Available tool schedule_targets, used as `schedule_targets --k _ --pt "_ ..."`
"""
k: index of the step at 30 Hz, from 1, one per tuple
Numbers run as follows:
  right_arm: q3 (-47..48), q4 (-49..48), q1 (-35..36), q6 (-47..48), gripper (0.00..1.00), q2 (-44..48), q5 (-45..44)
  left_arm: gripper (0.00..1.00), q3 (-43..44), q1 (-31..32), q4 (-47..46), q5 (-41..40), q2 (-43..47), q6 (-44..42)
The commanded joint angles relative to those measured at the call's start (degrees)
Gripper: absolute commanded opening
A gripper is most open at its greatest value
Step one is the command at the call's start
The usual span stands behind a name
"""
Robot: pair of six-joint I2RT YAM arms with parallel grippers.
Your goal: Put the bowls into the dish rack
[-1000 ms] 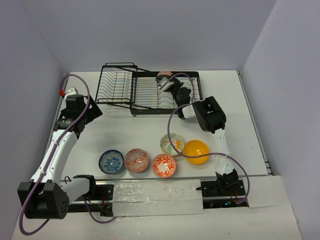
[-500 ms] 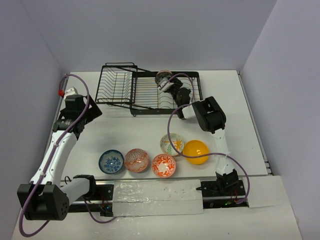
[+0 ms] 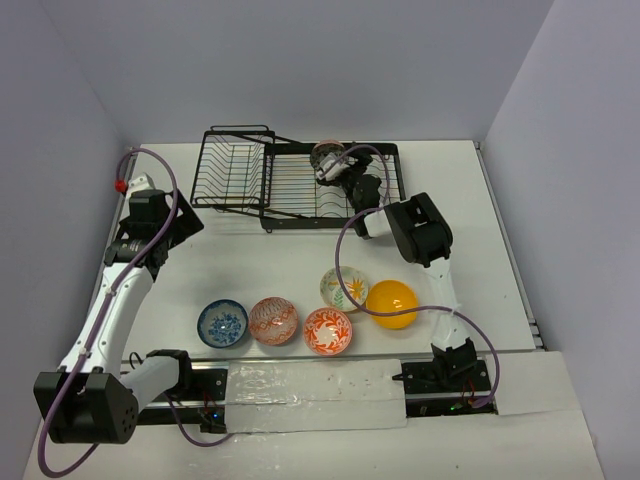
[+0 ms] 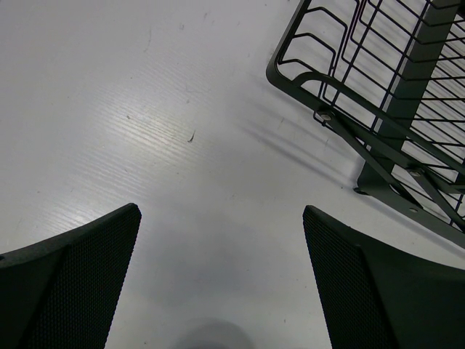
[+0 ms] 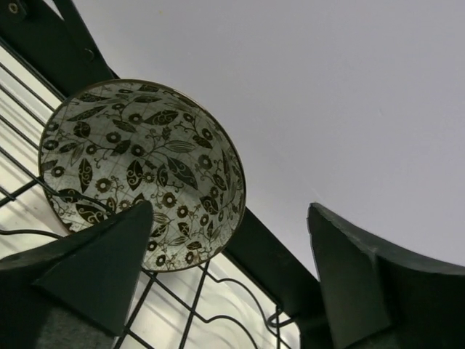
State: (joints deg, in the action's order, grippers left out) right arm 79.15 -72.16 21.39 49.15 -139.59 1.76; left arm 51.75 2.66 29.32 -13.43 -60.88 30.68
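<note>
On my left, the left arm rises from its base at the near edge and leans toward the far left of the table (image 3: 250,260), its forearm angled up and inward. The left gripper (image 3: 178,224) hangs over bare tabletop with its 2 fingers (image 4: 73,283) spread wide and nothing between them. In its wrist view the corner of the dish rack (image 4: 378,87) sits just beyond, up and to the right.

The dish rack (image 3: 290,146) lies along the far side of the table, its tilted basket section at the left end.

Along the near side I count 5 bowls on the table. From the left come the blue patterned bowl (image 3: 222,323), the pink-red patterned bowl (image 3: 273,320) and the orange-red floral bowl (image 3: 328,330). The white leaf bowl (image 3: 343,288) sits a little further back, with the orange-yellow bowl (image 3: 391,303) just beside it.

On the right, the right arm climbs from its base, bends at a high elbow and reaches back left over the rack. The right gripper (image 5: 231,211) has its fingers well apart, gripping nothing. The grey-black patterned bowl (image 5: 142,171) stands on edge among the rack's wires, its lower rim hidden behind the left finger.
</note>
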Motion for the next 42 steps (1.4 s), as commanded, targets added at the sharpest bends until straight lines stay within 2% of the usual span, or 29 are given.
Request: schedule_targets --k 1,9,13,18,23,25,27,28,29,32,35,37,38,39,42 --pt "0.21 -1.68 0.06 -2.81 1.00 5.46 -1.67 0.99 -0.15 -0.28 -2.25 -0.98 1.38 -0.62" --pt "-0.05 3.43 0.23 -6.78 1.00 10.38 -3.16 0.99 -0.15 -0.28 -2.34 -1.42 2.08 -0.62" --pt "-1.81 7.64 0.76 -11.52 1.00 16.25 -4.22 0.99 -0.15 -0.28 -2.25 -1.86 2.26 -0.53" --pt "-2.25 28.51 2.08 -27.92 1.00 25.84 -2.56 0.99 -0.24 -0.37 -2.25 -2.74 2.35 -0.44" --pt "-2.78 43.82 6.64 -32.87 1.00 33.41 -4.04 0.99 -0.86 -0.37 -2.87 -2.65 3.40 -0.53" --pt "-6.00 45.18 9.10 -33.50 1.00 38.50 -2.65 0.99 -0.86 -0.37 -2.78 -3.18 3.31 -0.36" --pt "-2.37 52.42 10.60 -36.65 1.00 40.62 -3.17 0.99 -0.68 -0.37 -2.52 -3.70 2.62 -0.09" --pt "3.49 56.74 10.78 -38.75 1.00 40.62 -2.56 0.99 -0.59 -0.37 -2.17 -3.79 2.52 0.17" --pt "5.38 62.09 10.87 -44.69 1.00 40.71 -2.20 0.99 -0.59 -0.37 -2.16 -3.80 2.44 0.17" --pt "5.66 64.68 11.39 -52.18 1.00 43.60 0.79 0.99 -0.86 -0.02 -2.25 -4.32 2.87 0.35" --pt "3.38 70.02 12.19 -56.42 1.00 47.73 -0.51 0.99 -0.86 0.86 -1.90 -5.11 2.70 0.44" --pt "1.72 73.72 12.28 -59.15 0.94 50.98 -0.53 0.99 -0.86 1.56 -1.99 -5.29 2.35 0.44" --pt "1.70 78.62 12.45 -59.95 0.89 52.56 0.34 0.99 -0.77 1.82 -1.73 -5.38 2.17 0.44" --pt "1.88 81.80 12.80 -59.87 0.87 53.27 -0.09 0.99 -0.77 2.00 -1.64 -5.46 2.17 0.44" --pt "1.44 92.79 13.85 -59.34 0.88 56.95 -1.14 0.99 -0.86 2.97 -1.90 -5.38 2.70 0.44"
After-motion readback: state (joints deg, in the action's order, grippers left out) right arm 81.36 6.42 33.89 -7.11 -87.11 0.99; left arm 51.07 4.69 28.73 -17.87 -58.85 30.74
